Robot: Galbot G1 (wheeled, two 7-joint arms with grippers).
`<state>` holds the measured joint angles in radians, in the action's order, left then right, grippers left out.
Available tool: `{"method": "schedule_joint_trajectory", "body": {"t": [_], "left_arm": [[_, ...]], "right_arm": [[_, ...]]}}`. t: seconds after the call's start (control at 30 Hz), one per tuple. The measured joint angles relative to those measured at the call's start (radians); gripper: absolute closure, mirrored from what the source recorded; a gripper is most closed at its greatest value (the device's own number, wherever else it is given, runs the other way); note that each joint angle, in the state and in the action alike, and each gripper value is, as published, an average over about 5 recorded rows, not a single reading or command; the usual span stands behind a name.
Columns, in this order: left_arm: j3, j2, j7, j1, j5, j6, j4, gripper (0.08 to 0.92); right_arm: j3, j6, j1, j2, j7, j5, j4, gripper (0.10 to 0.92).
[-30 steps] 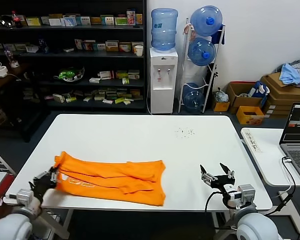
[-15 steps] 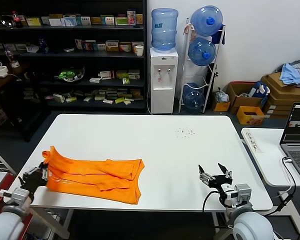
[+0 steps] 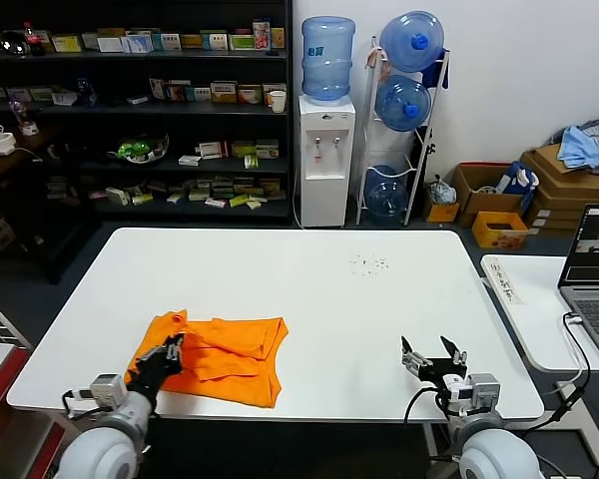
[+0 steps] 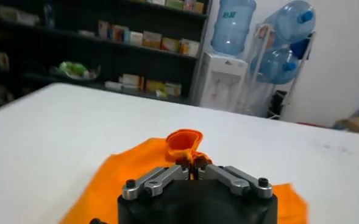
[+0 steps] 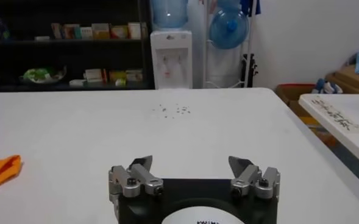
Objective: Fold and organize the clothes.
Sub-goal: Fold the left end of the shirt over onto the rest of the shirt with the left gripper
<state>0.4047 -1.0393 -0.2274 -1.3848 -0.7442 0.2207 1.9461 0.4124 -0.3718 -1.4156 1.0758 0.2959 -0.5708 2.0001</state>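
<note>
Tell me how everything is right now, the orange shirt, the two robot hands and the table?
orange T-shirt: folded into a crumpled bundle, lying near the table's front left edge, one end pinched and lifted.
left gripper: shut on a fold of the T-shirt.
right gripper: open, holding nothing, low over bare table at the front right, away from the shirt.
table: white, with a patch of small dark specks toward the back.

T-shirt [image 3: 215, 357] lettering hidden in folds, laptop [image 3: 596, 269] cut off at edge
</note>
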Motion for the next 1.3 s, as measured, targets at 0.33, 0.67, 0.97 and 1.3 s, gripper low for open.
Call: {"method": "schedule_joint_trajectory", "body": {"t": [0.33, 0.67, 0.97, 1.3], "left_arm": [[-0.114, -0.096, -0.051, 0.085, -0.066, 0.029, 0.006, 0.868], [-0.166, -0.138, -0.060, 0.118, -0.064, 0.040, -0.004, 0.868], [-0.169, -0.134, -0.066, 0.113, -0.087, 0.071, 0.015, 0.682], [-0.123, -0.086, -0.060, 0.102, -0.129, 0.071, 0.051, 0.405]], "right_arm": [[-0.003, -0.004, 0.006, 0.021, 0.004, 0.002, -0.018, 0.203], [-0.011, -0.005, 0.015, 0.029, 0.005, -0.002, -0.030, 0.203], [-0.017, -0.005, 0.025, 0.031, 0.005, -0.004, -0.046, 0.203], [-0.022, -0.003, 0.037, 0.023, 0.001, -0.015, -0.054, 0.203]]}}
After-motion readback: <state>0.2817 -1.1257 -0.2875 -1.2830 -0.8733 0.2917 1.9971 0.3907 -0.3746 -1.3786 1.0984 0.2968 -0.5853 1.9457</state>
